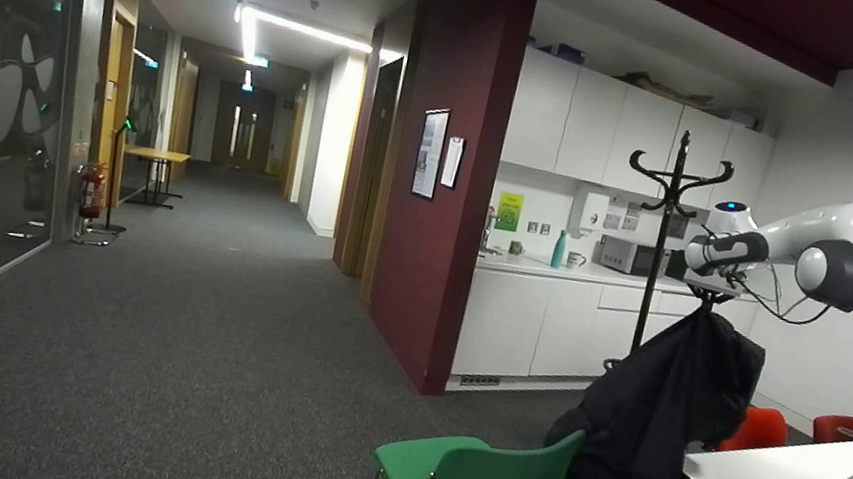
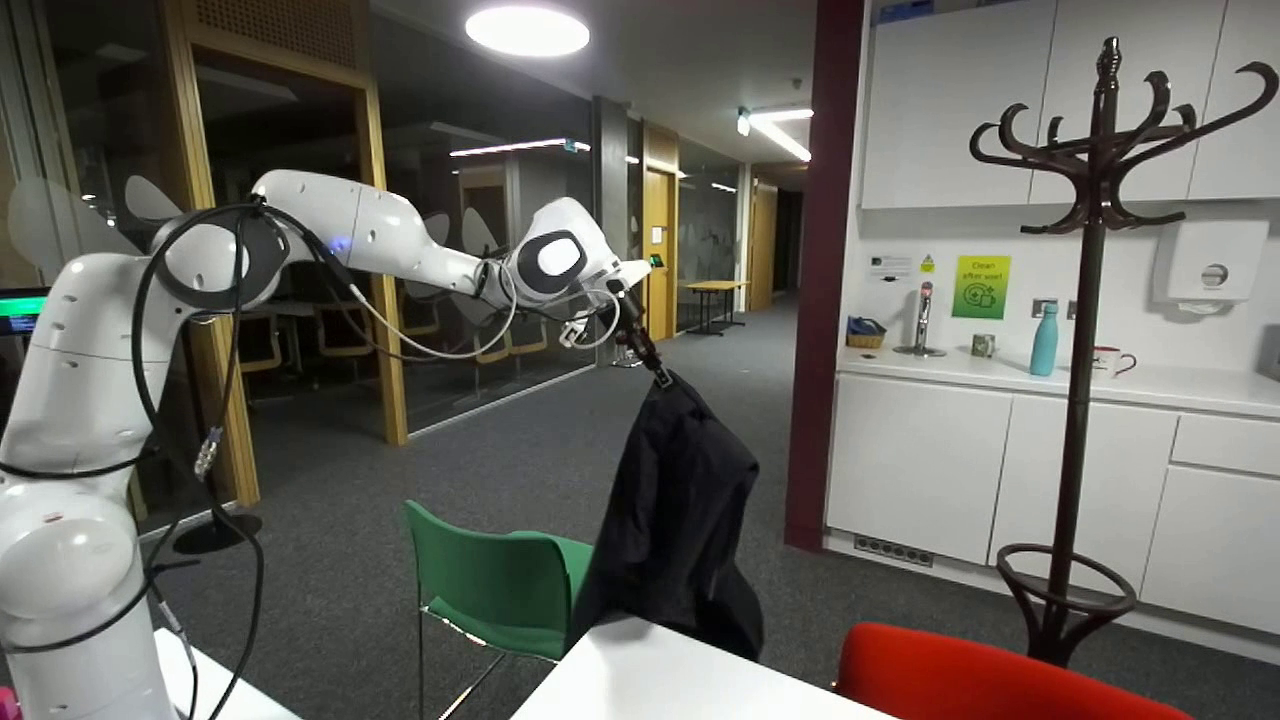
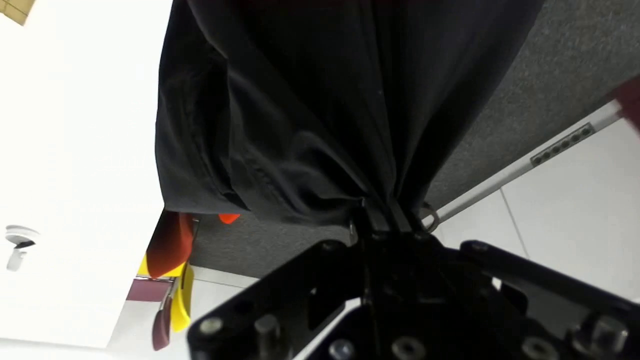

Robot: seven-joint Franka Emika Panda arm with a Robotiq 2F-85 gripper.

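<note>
One black garment (image 2: pixel 680 480) hangs from the fingers (image 2: pixel 648 350), which are clamped on a gathered fold at its top, as both exterior views show. It drops toward 6 o'clock from them, and in an exterior view its lower end is hidden behind one white bench (image 2: pixel 690 680). In the wrist view the garment fans out toward 11 o'clock from the fingers.

Seen from the garment in an exterior view, the bench is at 6 o'clock, one red chair (image 2: pixel 980 680) at 4 o'clock and one green chair (image 2: pixel 490 585) at 8 o'clock; whether garment and green chair touch, I cannot tell. One dark coat stand (image 2: pixel 1085 340) rises near 2 o'clock, apart from the garment.

Near 2 o'clock as well, on the wall, one green poster (image 2: pixel 980 287) reads "Clean after use!" Beside it, one white notice (image 2: pixel 893 267) and one yellow label (image 2: pixel 928 263) carry print too small to read, as do one framed sheet (image 1: pixel 430 152) and one clipboard (image 1: pixel 452 162) on the dark red wall (image 1: pixel 420 274).

Toward 6 o'clock from the poster, the kitchen bench (image 2: pixel 1200 385) carries one tap (image 2: pixel 926 320), one patterned mug (image 2: pixel 983 345), one teal bottle (image 2: pixel 1044 342) and one white mug (image 2: pixel 1106 360), two mugs in all.
</note>
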